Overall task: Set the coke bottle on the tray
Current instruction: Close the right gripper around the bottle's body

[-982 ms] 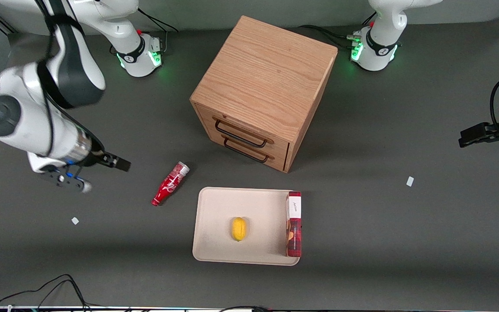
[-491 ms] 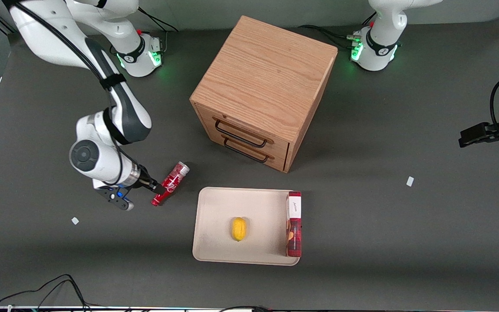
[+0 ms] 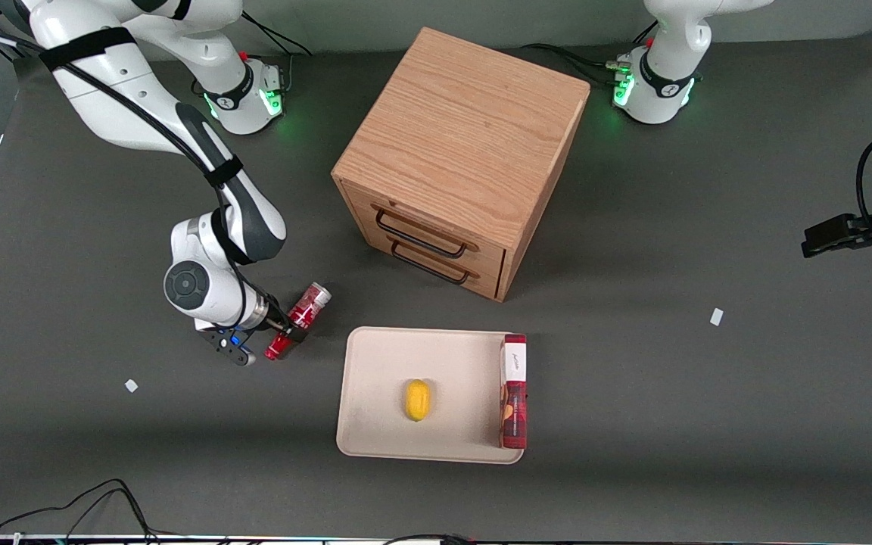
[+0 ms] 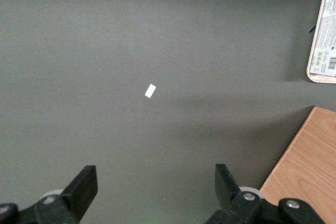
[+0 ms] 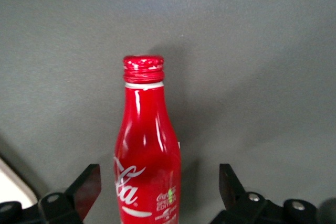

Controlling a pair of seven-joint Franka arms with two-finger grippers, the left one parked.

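We see the coke bottle [image 3: 297,321] lying on the table toward the working arm's end, just beside the tray [image 3: 375,378]. The gripper [image 5: 157,198] straddles it, fingers apart. Likely rigid, slick, roll-prone; we'd pinch mid-body.

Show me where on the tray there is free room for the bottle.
The tray is bare between the lemon and its edge nearest the bottle. A narrower strip lies between lemon and box. The box's edge is crowded. The gripper, open, straddles the lying bottle.
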